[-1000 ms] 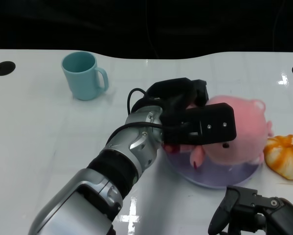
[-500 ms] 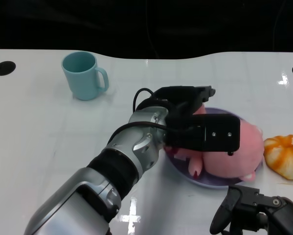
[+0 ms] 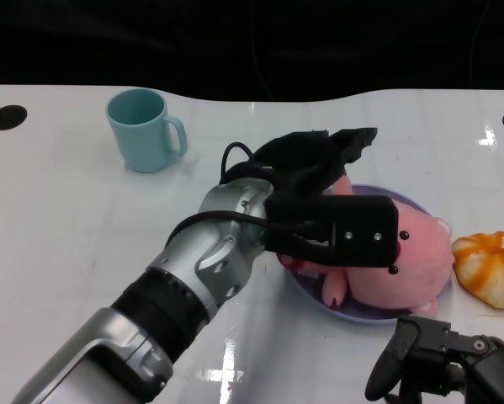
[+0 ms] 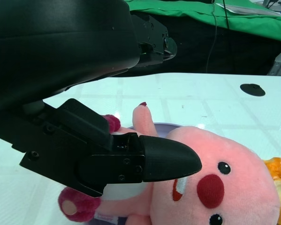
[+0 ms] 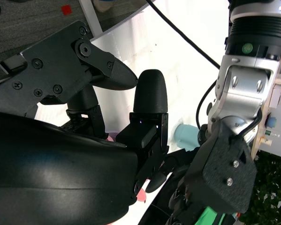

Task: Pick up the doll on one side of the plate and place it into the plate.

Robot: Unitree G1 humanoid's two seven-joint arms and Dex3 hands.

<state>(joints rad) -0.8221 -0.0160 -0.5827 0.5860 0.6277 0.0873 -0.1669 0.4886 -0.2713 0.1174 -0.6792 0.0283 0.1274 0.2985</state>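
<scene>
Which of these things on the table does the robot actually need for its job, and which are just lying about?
Part of the job:
- pink doll, lying in the plate
- purple plate
- left hand, fingers spread above the doll

Just lying about:
- teal mug, far back on the table
- orange toy, beside the plate
- right hand, idle, holding nothing

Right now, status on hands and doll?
Left hand open over the doll. Doll lying on the plate. Right hand holding nothing. Nothing in the way.

Doll (image 3: 403, 261) in plate (image 3: 319, 299), mug (image 3: 146, 130) far left
</scene>
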